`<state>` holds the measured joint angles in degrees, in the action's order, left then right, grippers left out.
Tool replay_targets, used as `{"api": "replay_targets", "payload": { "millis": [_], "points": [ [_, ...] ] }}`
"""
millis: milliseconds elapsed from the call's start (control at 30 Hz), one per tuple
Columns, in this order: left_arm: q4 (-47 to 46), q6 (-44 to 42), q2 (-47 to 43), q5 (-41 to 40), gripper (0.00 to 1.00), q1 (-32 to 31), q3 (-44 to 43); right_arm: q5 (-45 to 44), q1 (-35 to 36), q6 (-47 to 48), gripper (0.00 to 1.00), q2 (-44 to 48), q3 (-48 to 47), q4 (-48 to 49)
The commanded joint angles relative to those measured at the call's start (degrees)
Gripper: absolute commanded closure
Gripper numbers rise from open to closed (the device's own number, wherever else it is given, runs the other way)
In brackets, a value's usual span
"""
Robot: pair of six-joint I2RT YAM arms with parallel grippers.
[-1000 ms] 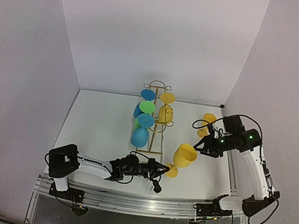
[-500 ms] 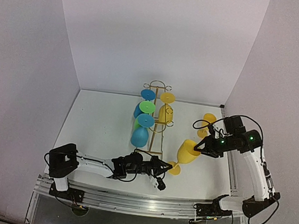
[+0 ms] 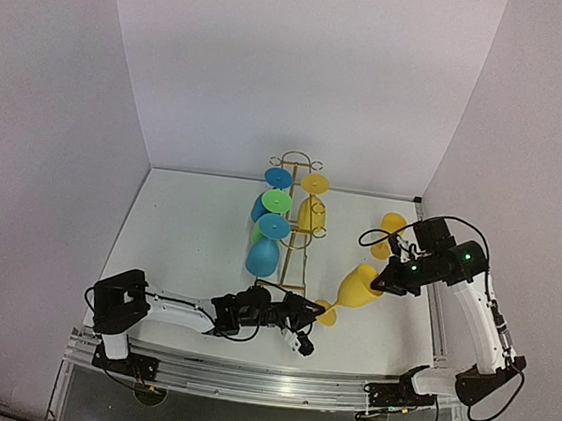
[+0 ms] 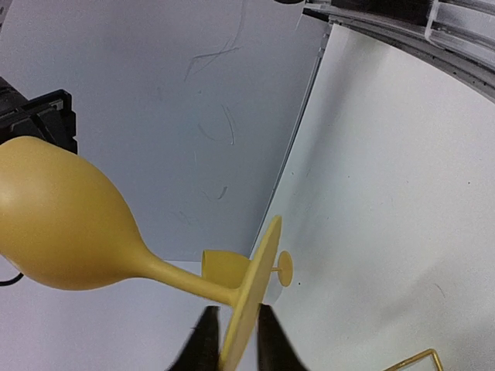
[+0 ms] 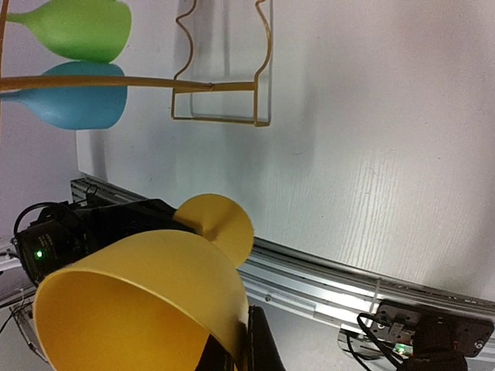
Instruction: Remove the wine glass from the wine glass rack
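The yellow wine glass (image 3: pixel 355 287) hangs tilted in the air between my two arms, off the gold wire wine glass rack (image 3: pixel 285 266). My right gripper (image 3: pixel 384 279) is shut on the bowl's rim; the right wrist view shows the rim (image 5: pixel 139 294) pinched at my right gripper (image 5: pixel 246 344). My left gripper (image 3: pixel 308 319) sits at the glass's foot. In the left wrist view the glass (image 4: pixel 62 232) has its foot disc edge-on inside my left gripper (image 4: pixel 236 311), whose jaws stand parted around it.
Blue (image 3: pixel 263 256), green (image 3: pixel 277 202) and yellow (image 3: pixel 311 214) glasses hang on the rack, also visible as the rack (image 5: pixel 116 81) from the right wrist. Another yellow glass (image 3: pixel 392 227) stands on the table by the right arm. White walls enclose the table.
My right gripper moved in and closed on the bowl's rim. My left jaws parted from the foot. The glass shifted slightly to the right.
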<state>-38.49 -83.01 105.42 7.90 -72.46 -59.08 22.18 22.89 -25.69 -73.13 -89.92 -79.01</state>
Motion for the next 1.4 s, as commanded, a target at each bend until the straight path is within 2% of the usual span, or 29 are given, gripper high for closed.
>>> {"api": "replay_targets", "payload": {
  "millis": [0,33,67,167,367,500,667,767,1067,1367],
  "points": [
    [3.84,4.10,-2.19,-0.82,0.33,-0.18,-0.60,-10.57,-0.03,0.04,1.00,-0.70,-7.43,-5.78],
    [5.03,4.35,-3.05,-0.35,0.23,-0.17,0.34,-13.06,-0.07,-0.15,1.00,-0.96,-8.42,-6.11],
    [6.63,4.58,-4.16,0.33,0.20,-0.21,1.38,-15.14,-0.03,-0.28,1.00,-1.34,-9.48,-6.38],
    [15.86,8.03,-9.10,2.99,0.19,-0.19,2.95,-21.73,-0.08,0.44,1.00,-3.17,-12.37,-7.15],
    [40.79,25.17,-17.88,8.00,0.20,-0.20,-1.30,-38.26,-0.71,4.26,1.00,-9.17,-12.78,-8.22],
    [49.47,34.04,-22.42,10.64,0.20,-0.20,-2.06,-40.38,-4.66,6.15,1.00,-10.78,-6.87,-2.59],
    [49.93,38.64,-25.93,10.31,0.20,-0.18,0.30,-37.83,-13.24,7.68,1.00,-9.86,2.16,8.84],
    [49.22,39.39,-27.11,9.94,0.20,0.19,1.23,-34.80,-15.66,8.37,1.00,-10.93,6.12,13.94],
    [47.28,39.25,-29.28,9.73,0.19,2.31,3.56,-38.47,-16.06,8.63,1.00,-15.86,8.19,20.18],
    [46.59,38.41,-29.87,9.85,0.19,3.76,4.38,-37.11,-16.04,8.94,1.00,-18.80,9.72,21.49]
  ]
}}
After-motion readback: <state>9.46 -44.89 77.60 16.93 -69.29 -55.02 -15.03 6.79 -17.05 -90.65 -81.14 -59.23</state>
